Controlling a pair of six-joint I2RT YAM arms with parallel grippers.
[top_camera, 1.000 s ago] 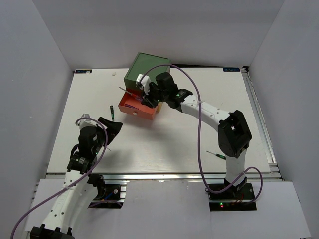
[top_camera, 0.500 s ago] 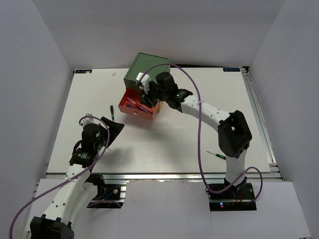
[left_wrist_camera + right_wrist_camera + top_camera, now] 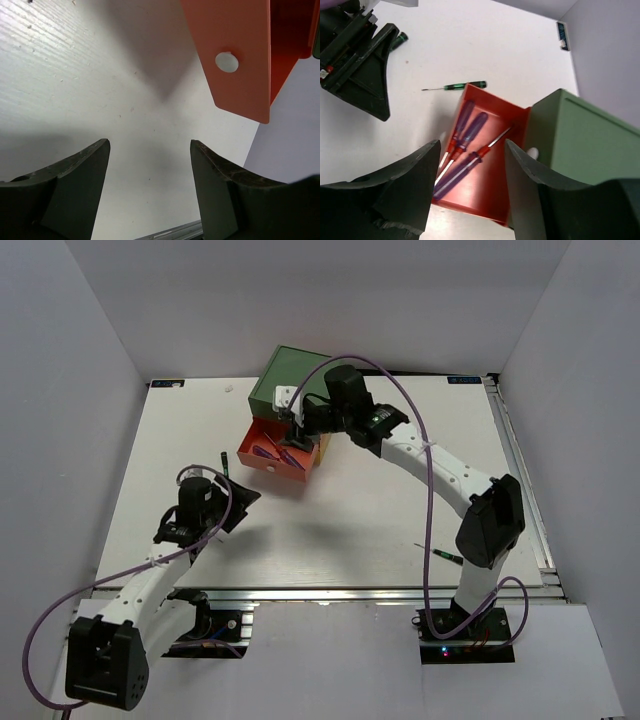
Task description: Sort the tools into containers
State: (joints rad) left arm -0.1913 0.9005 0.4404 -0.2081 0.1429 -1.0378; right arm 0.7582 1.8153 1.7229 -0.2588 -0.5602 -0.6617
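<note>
While jaws gape, the right gripper (image 3: 472, 145) hovers over the orange drawer (image 3: 496, 176).

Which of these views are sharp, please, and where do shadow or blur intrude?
Top view: sharp, evenly lit, soft shadows on the table. Left wrist view: the left hand is dark and soft-edged; a grey shadow lies beside the orange drawer. Right wrist view: the right hand is blurred, the screwdrivers clear.
</note>
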